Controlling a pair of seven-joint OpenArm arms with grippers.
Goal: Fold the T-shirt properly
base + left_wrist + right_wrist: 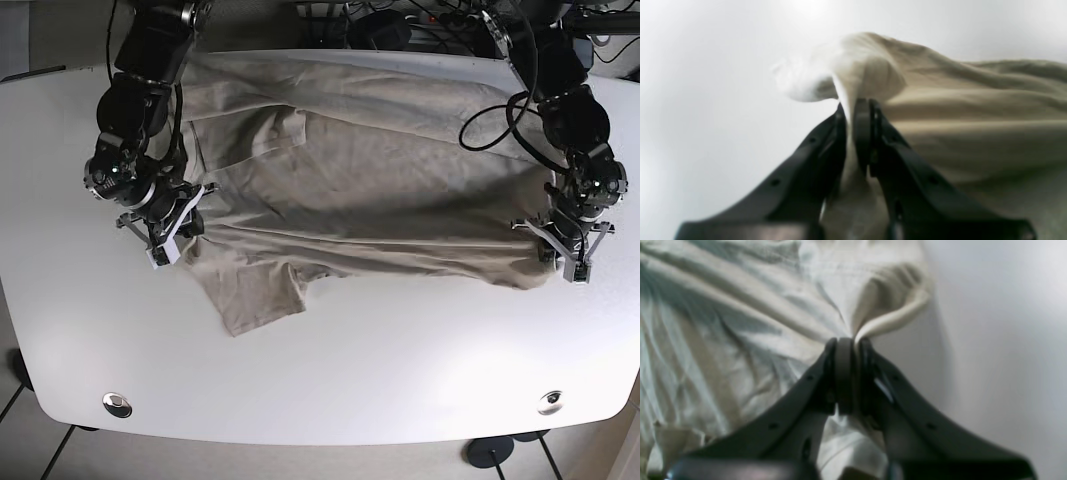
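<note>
A beige T-shirt (370, 190) lies spread across the white table, its near long edge lifted and pulled taut between both arms. On the base view's right, my left gripper (553, 246) is shut on a bunched corner of the T-shirt (867, 73), cloth running down between its fingers (863, 126). Over at that view's left, my right gripper (185, 232) is shut on a fold of the T-shirt (887, 316) near the shoulder. One sleeve (250, 290) hangs flat toward the table's front; the other sleeve (245, 135) lies farther back.
The white table (380, 370) has rounded corners with a metal fitting (117, 403) at front left and another fitting (549, 402) at front right. Black cables (490, 110) trail over the shirt's far right part. The arm links stand above the shirt's back edge.
</note>
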